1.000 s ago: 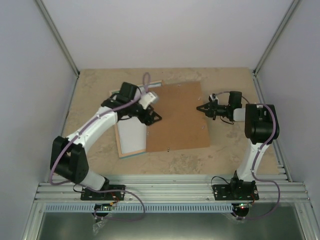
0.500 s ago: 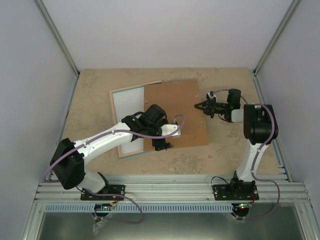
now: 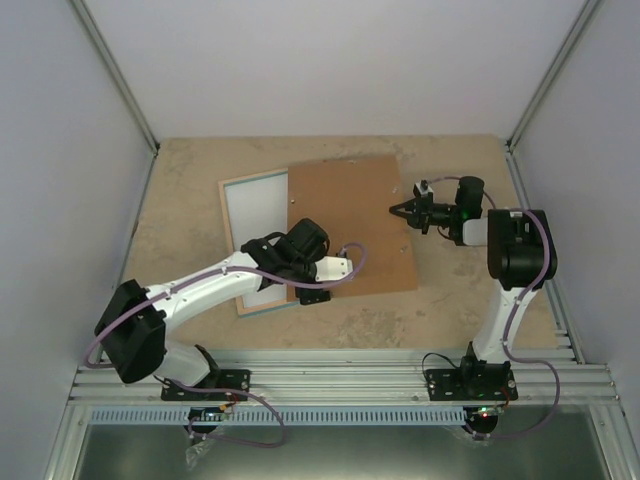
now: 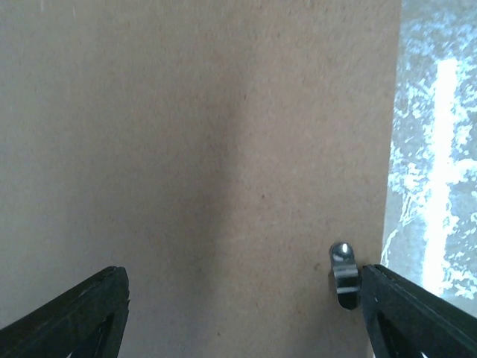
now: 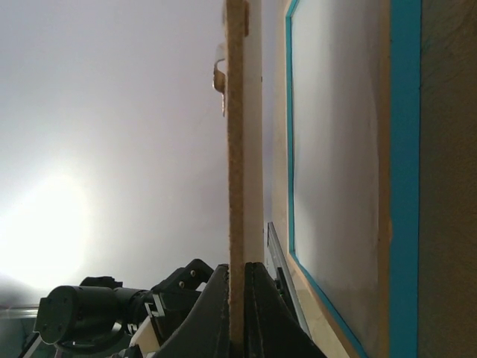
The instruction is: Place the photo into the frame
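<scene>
The frame (image 3: 250, 230) lies flat left of centre, with a turquoise rim around a white inner surface. It also shows in the right wrist view (image 5: 406, 149). The cat photo is not visible. A plain brown backing board (image 3: 350, 220) overlaps the frame's right part. My right gripper (image 3: 398, 211) is shut on the board's right edge (image 5: 237, 149) and holds that edge up; the jaws (image 5: 238, 272) pinch it. My left gripper (image 3: 316, 290) hovers open over the board's near edge. In the left wrist view the board (image 4: 201, 149) fills the picture between its spread fingers (image 4: 242, 287).
A small metal turn clip (image 4: 343, 272) sits on the board by the left gripper's right finger. Another clip (image 5: 218, 78) sticks out of the board's far end. Speckled tabletop (image 3: 450, 310) lies around. White walls enclose three sides.
My left arm swung from the frame's far side toward me, to the board's near edge, uncovering only the frame's far part. The right gripper, holding the board, shifted slightly away.
</scene>
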Robot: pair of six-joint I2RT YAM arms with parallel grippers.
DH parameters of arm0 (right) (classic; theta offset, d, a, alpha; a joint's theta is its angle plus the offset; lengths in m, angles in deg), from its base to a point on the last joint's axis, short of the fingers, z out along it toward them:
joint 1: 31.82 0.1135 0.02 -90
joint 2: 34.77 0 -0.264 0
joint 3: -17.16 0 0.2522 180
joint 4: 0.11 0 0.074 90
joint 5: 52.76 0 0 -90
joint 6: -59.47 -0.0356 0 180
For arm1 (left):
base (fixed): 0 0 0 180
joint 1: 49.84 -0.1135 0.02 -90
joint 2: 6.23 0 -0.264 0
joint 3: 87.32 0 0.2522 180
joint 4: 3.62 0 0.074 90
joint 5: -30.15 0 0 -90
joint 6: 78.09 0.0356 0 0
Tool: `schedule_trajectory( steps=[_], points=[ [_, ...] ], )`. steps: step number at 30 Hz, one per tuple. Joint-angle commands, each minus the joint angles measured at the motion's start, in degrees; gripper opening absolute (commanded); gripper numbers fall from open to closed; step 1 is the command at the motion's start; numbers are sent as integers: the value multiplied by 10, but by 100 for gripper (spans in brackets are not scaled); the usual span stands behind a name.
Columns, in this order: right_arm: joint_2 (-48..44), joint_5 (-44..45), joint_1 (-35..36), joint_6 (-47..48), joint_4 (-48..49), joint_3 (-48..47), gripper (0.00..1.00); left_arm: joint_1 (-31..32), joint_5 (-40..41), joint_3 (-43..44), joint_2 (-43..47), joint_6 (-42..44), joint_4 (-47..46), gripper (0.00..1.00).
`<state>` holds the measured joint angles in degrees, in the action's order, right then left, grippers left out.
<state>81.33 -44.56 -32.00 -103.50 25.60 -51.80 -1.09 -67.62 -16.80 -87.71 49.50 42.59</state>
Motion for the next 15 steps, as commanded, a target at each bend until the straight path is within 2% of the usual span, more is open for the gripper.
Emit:
schedule_trajectory(
  steps=[1,6,12,15],
  points=[
    [-26,-36,2,-14,23,7,1,-1,53,-19,21,11,4,87],
    [-23,-33,21,-8,22,2,0,-50,41,-14,35,-7,14,86],
    [-1,-24,40,-4,23,-24,1,-175,-83,18,57,-78,17,87],
    [17,-20,55,-3,25,-50,1,-231,-105,16,64,-123,0,87]
  ],
)
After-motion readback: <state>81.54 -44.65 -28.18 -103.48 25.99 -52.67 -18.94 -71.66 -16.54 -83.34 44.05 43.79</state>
